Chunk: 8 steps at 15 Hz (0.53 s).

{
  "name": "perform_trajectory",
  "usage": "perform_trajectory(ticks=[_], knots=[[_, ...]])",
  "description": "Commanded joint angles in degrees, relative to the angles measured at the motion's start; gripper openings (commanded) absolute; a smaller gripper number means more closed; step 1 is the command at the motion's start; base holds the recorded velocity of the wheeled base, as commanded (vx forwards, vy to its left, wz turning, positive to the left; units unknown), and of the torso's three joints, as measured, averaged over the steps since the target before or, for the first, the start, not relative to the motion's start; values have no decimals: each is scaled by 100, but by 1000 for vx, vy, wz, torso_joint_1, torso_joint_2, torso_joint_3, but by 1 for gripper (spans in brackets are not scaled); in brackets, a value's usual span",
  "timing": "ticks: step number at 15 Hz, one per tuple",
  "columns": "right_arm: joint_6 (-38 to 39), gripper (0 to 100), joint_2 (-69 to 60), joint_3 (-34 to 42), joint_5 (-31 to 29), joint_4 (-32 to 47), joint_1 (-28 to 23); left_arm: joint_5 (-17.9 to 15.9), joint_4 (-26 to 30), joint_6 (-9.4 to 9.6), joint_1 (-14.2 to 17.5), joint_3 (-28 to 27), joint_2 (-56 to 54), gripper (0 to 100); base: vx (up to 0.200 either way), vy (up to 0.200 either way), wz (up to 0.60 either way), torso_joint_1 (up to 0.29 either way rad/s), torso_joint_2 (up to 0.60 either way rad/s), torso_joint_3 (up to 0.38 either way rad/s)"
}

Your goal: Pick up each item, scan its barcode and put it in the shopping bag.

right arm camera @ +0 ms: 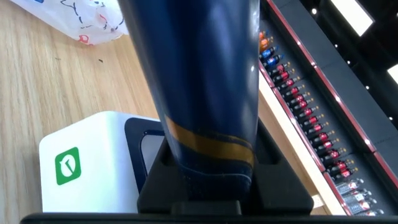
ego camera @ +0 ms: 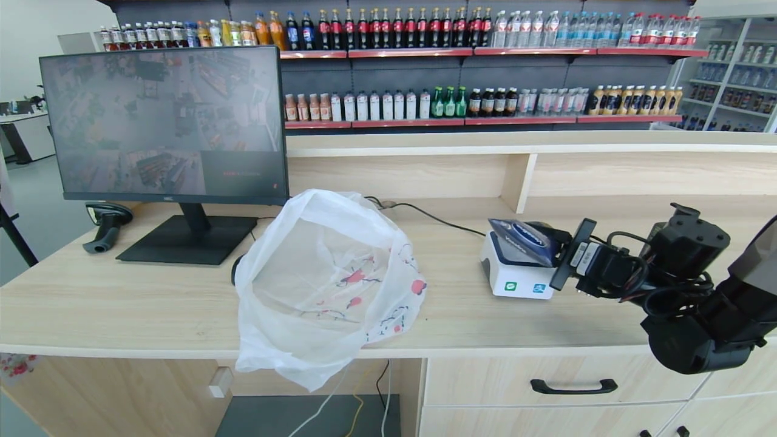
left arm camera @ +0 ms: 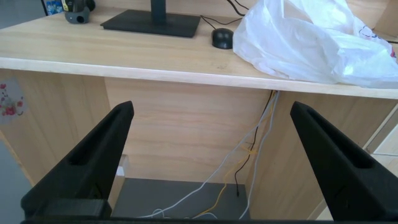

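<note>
One blue pouch point(ego camera: 519, 238) clamped in right claw point(ego camera: 549, 240), above one scanner point(ego camera: 513, 276), 3 o'clock of one shopping bag point(ego camera: 322, 273), left claw point(left arm camera: 211, 112) wide open, empty

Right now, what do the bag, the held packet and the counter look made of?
Bag: thin translucent plastic film, crinkled, see-through. Packet: probably glossy blue plastic or foil wrap; it shines. Counter: matte light wood-grain, perhaps laminate.

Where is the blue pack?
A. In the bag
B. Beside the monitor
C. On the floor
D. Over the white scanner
D: the right gripper holds the pack over the scanner, away from the bag.
</note>
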Motion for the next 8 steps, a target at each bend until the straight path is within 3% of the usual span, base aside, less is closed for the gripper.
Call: perform_trajectory(ticks=[1, 8], knots=[[2, 0, 15, 5, 2, -1, 6, 1, 1, -3, 0, 0, -2, 100, 0, 0, 0, 0, 0, 0], [301, 0, -433, -4, -51, -1, 234, 1, 9, -3, 0, 0, -2, 100, 0, 0, 0, 0, 0, 0]])
